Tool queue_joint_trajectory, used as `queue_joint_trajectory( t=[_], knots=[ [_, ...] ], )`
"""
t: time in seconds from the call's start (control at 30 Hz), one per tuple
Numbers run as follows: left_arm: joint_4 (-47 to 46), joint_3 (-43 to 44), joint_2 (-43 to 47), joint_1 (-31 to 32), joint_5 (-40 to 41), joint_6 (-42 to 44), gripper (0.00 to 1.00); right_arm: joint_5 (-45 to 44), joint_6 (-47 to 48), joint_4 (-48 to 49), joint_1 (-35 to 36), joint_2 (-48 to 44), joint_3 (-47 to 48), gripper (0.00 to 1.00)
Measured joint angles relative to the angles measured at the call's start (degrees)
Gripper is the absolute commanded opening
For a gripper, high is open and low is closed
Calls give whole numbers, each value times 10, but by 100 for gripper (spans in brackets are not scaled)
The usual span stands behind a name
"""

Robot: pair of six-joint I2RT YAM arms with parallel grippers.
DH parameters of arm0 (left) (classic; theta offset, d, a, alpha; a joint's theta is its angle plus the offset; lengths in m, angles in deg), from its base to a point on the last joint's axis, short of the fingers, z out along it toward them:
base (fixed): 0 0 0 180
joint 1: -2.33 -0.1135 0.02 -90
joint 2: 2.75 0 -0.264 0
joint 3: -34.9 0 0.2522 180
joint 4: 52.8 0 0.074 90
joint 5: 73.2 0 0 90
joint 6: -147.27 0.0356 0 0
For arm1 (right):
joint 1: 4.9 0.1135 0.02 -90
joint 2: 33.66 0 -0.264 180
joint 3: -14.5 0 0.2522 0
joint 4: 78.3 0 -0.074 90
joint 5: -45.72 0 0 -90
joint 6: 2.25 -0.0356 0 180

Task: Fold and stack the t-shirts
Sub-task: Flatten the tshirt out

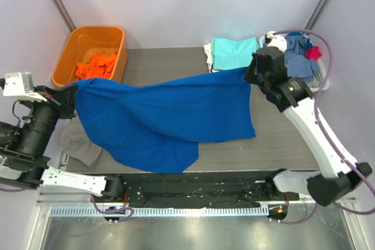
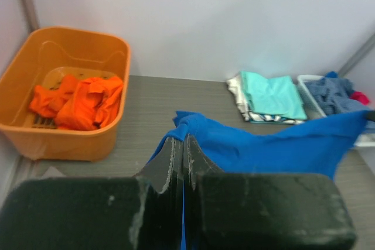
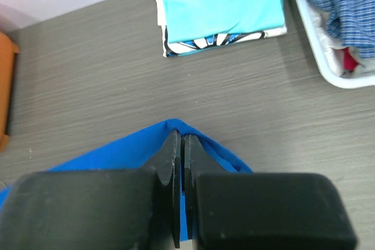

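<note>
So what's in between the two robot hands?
The blue t-shirt stretches between them, with the left gripper and right gripper each shut on an edge. The top view shows it.

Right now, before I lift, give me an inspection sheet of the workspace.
Surface: grey table, partly covered.
Job's things: blue t-shirt stretched between both tools, middle sagging onto table; aqua t-shirt folded atop far stack; orange t-shirts in orange tub.
Clutter: checked garment, red cloth in white basket; grey cloth at near-left edge.
Tools: left tool shut on blue t-shirt; right tool likewise.
Cables: cable loops past basket along right arm.
Surroundings: pale walls.
</note>
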Motion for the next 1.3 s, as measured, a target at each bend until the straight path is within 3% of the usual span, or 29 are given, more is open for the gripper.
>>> queue_joint_trajectory(
  t=[0.2,0.3,0.53,0.73,0.87,0.97,1.3],
  knots=[
    [43,60,18,89,-1,-1,0,89,18,34,-51,72,3,1],
    [5,71,28,123,0,49,0,118,21,45,-57,80,6,1],
    [-199,98,2,169,-8,259,0,146,23,65,-58,79,6,1],
    [-387,149,-35,245,-39,455,0,151,27,66,-58,79,6,1],
    [-561,166,-59,252,-69,619,0,153,29,66,-58,79,6,1],
    [-639,191,-77,253,-100,707,0,156,29,66,-58,79,7,1],
    [-715,243,-85,254,-168,791,0,165,31,66,-56,78,26,1]
  ],
)
